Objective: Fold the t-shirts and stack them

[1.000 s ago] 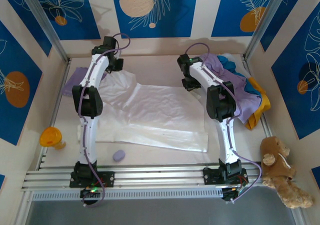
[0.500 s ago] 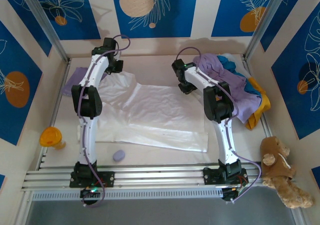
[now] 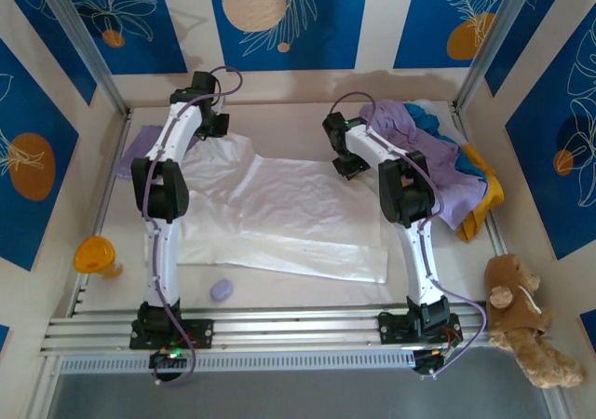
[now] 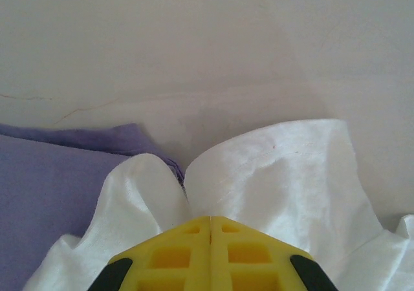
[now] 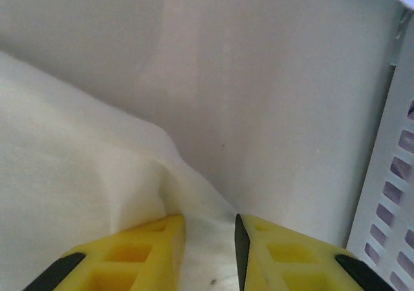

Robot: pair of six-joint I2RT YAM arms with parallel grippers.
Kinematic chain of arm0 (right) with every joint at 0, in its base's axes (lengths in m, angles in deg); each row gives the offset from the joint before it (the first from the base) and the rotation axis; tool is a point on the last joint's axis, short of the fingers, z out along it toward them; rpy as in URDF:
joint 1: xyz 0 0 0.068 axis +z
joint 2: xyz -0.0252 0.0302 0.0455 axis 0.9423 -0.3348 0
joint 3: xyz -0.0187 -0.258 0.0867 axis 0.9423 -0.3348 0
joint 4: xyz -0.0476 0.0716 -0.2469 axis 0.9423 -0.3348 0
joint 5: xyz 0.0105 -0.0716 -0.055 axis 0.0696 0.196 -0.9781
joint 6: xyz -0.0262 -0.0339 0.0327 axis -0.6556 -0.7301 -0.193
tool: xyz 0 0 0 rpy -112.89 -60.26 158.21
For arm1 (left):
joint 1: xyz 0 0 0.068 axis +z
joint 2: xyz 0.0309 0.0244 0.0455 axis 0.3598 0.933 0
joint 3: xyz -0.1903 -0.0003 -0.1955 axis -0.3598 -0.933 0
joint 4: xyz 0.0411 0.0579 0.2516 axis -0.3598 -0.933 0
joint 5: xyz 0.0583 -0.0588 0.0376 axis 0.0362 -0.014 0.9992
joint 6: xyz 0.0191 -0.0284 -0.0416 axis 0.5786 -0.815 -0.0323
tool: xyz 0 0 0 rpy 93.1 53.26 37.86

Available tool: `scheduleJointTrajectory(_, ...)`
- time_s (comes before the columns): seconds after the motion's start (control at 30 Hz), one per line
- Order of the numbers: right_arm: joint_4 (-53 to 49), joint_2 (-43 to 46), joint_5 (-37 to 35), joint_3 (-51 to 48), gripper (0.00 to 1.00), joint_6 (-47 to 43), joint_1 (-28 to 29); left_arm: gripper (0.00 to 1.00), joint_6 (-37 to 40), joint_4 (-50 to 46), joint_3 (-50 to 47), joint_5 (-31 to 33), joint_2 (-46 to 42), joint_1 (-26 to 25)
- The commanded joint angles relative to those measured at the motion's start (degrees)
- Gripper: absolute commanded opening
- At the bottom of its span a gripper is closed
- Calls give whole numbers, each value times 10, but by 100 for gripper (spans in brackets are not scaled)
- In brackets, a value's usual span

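White t-shirt [image 3: 289, 209] lies spread flat mid-table [image 3: 279, 126], its far-left corner pinched in the left tool [image 4: 210, 221], whose fingers are pressed together on the cloth just beside a lavender shirt [image 4: 52, 181]. Right tool [image 5: 208, 229] is spread, with fingers either side of the far-right edge. Shirt heap [image 3: 447, 158] sits at the table's far right.

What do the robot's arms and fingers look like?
The left arm and right arm are white tubes with chunky black joints, and a thin purple cable runs along each. The left gripper and right gripper have bright yellow fingers with little square hollows and black side patches.
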Motion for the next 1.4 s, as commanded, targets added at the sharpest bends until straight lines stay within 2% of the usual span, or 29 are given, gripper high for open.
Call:
scheduleJointTrajectory(0.0, -25, -17, 53, 8, 30, -5, 0, 0, 10, 2, -3, -2, -29, 5)
scheduleJointTrajectory(0.23, -39, -23, 110, 9, 20, -23, -6, 0, 12, 1, -8, 3, -34, 7)
scheduleJointTrajectory(0.33, -42, -20, 97, 5, 8, -20, -6, 0, 11, 0, -10, 5, -39, 9)
scheduleJointTrajectory(0.47, -36, -1, 76, 2, 0, -18, -9, 0, 8, 2, -19, 5, -50, 14)
scheduleJointTrajectory(0.83, -17, 84, 10, -21, 0, -3, -1, 0, -1, 22, -86, 1, -119, 28)
scheduleJointTrajectory(1.23, -14, 158, 6, -108, 0, 17, 17, 0, -11, 31, -174, -7, -199, 41)
scheduleJointTrajectory(1.37, -15, 186, -1, -147, 0, 29, 32, 0, -15, 46, -238, -12, -242, 47)
